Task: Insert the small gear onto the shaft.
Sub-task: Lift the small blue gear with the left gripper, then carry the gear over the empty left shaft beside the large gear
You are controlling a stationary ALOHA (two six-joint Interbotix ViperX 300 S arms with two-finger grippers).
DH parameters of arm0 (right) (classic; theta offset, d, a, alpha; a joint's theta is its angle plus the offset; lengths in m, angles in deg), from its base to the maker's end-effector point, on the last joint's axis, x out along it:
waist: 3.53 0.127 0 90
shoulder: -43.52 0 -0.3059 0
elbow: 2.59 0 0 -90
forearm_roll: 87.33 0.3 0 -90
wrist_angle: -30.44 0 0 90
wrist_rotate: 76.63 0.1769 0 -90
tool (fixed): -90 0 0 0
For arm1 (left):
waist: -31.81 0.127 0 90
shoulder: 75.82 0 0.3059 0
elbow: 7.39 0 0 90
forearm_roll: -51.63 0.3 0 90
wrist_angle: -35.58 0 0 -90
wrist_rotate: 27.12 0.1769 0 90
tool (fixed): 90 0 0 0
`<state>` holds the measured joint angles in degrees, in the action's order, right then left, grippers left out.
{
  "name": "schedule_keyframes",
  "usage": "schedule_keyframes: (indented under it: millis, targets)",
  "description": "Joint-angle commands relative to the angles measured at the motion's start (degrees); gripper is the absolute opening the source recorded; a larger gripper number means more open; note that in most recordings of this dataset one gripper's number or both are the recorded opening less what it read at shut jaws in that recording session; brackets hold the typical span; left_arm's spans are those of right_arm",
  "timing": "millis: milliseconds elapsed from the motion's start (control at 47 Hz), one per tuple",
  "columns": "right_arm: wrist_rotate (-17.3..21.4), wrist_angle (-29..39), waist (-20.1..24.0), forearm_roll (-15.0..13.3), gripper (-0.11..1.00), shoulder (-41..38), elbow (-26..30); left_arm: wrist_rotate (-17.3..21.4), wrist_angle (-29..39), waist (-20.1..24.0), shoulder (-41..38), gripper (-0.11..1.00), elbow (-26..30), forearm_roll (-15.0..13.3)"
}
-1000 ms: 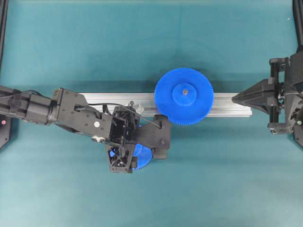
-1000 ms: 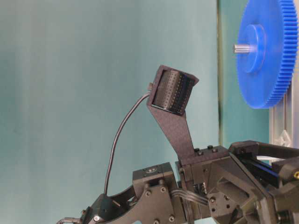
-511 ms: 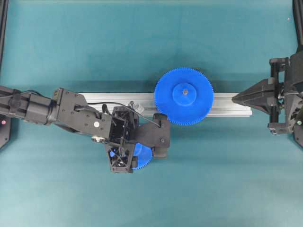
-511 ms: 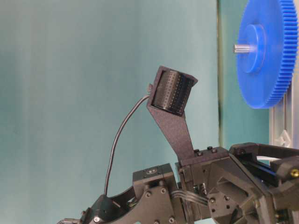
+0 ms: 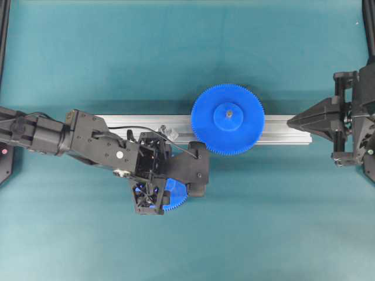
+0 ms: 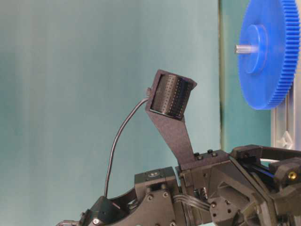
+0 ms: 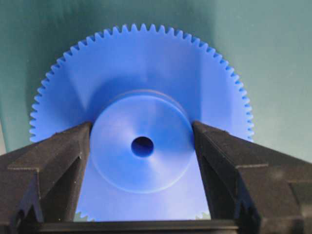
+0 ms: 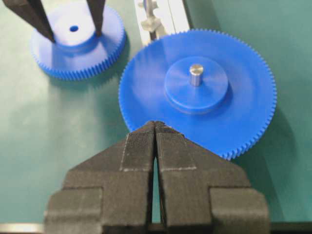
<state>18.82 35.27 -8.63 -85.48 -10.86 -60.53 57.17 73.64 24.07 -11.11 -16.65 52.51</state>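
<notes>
Left gripper (image 7: 142,146): we see its two fingers touching both sides of the small gear (image 7: 141,105) hub.
Right gripper (image 8: 155,127): we see it closed, holding nothing, with the big gear (image 8: 243,105) just beyond it.

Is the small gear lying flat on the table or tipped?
Flat. The small gear rests evenly on the table, hub up, between the left gripper's fingers.

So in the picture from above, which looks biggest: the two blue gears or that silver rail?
1. Rail, longest by far.
2. Wide gear.
3. Small gear, though the left gripper hides most of it.
</notes>
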Motion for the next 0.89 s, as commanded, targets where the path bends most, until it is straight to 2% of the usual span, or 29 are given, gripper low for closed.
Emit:
schedule_keyframes:
  millis: [0, 255, 872]
  targets:
    - [0.62, -0.35, -0.09, 0.09, 0.02, -0.18, 0.62, 0.26, 0.18, -0.09, 0.88, 0.69, 0.97, 0.09]
    - [0.62, -0.35, -0.09, 0.09, 0.02, -0.18, 0.62, 1.32, 0.62, -0.09, 2.37, 0.69, 2.37, 0.00]
    - [0.79, -0.26, -0.09, 0.18, 0.02, 0.00, 0.62, 1.49, 8.53, -0.09, 7.12, 0.69, 6.86, 0.35]
